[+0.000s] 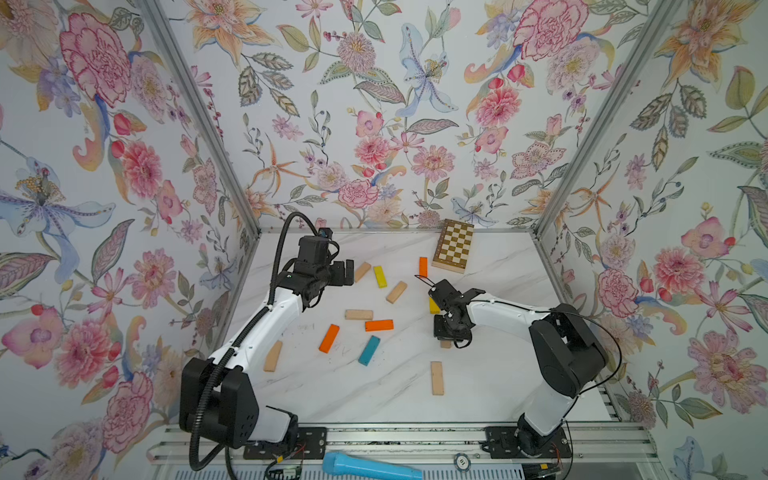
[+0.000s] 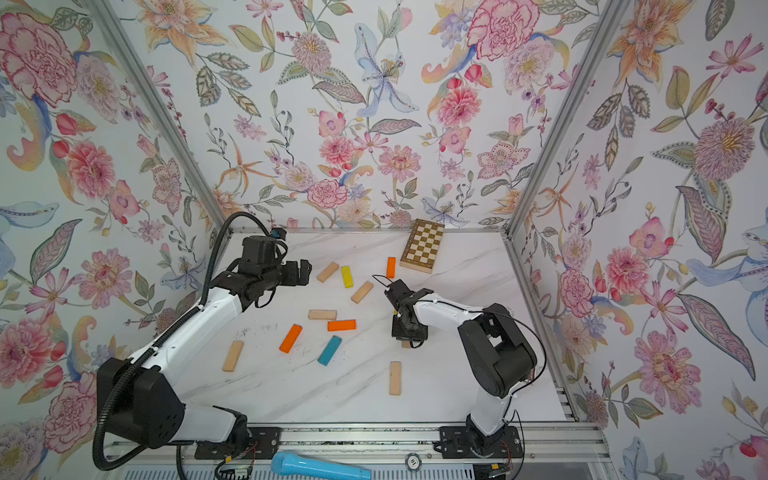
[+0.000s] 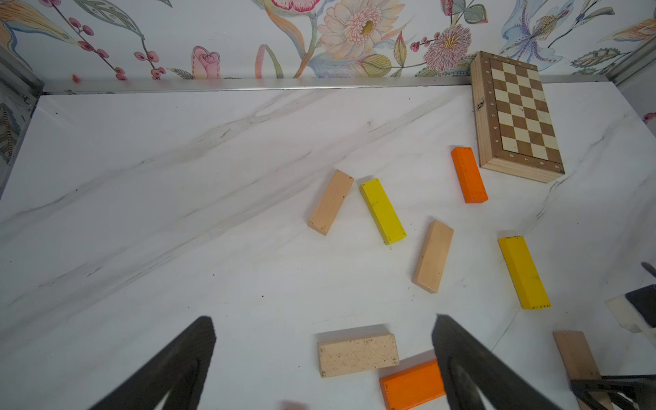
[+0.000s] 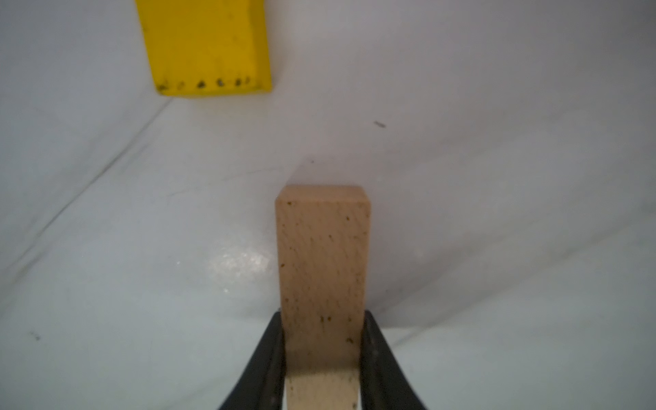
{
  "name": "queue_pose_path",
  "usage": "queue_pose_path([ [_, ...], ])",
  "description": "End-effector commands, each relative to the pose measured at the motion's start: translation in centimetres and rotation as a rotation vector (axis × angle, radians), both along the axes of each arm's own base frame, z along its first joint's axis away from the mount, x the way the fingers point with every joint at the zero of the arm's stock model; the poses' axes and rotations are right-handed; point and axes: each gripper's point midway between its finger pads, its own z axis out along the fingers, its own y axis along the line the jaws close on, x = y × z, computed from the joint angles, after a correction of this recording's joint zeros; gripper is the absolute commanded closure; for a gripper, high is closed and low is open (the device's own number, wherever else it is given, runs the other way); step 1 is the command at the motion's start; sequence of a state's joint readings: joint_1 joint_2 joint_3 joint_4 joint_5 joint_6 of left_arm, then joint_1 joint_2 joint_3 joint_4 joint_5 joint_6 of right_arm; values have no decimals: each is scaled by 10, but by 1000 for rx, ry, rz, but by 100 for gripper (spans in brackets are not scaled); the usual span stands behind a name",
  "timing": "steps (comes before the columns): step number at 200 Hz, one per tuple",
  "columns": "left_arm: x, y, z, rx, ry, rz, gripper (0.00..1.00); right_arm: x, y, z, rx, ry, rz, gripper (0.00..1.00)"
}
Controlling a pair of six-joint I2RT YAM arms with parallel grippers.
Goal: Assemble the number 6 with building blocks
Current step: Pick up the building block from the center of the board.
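Observation:
Building blocks lie scattered flat on the white marble table (image 1: 490,365); no number 6 is in view. Among them are a teal block (image 1: 369,350), orange blocks (image 1: 329,338) (image 1: 379,325) (image 1: 423,266), a yellow block (image 1: 380,276) and beige blocks (image 1: 358,314) (image 1: 436,377) (image 1: 273,356). My right gripper (image 4: 323,319) points down at the table's right middle, shut on a beige block (image 4: 321,255), its fingers pressed on both long sides. Another yellow block (image 4: 206,46) lies just beyond it. My left gripper (image 3: 323,319) hangs open at the back left, above the table, holding nothing.
A chequered board (image 1: 454,246) lies at the back right against the wall. A light-blue microphone (image 1: 370,467) rests on the front rail outside the table. Flowered walls close in the left, back and right sides.

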State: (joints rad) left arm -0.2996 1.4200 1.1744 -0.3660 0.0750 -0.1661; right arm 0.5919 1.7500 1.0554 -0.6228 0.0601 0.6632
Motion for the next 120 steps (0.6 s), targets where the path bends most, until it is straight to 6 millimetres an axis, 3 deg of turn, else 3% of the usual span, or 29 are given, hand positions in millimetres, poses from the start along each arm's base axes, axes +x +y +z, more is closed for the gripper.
queue_pose_path([
  [1,-4,-4,8,-16,-15,-12,1,9,-36,12,-4,-30,-120,72],
  [25,-4,-4,8,-19,-15,-10,1,27,-64,22,24,-63,-276,72],
  [47,-4,-4,8,-23,-12,-11,1,49,-76,28,106,-81,-433,77],
  [100,-4,-7,7,-37,-10,-18,1,99,-71,41,259,-83,-729,75],
  [120,-4,-7,7,-37,-11,-18,1,110,-73,43,287,-89,-847,81],
])
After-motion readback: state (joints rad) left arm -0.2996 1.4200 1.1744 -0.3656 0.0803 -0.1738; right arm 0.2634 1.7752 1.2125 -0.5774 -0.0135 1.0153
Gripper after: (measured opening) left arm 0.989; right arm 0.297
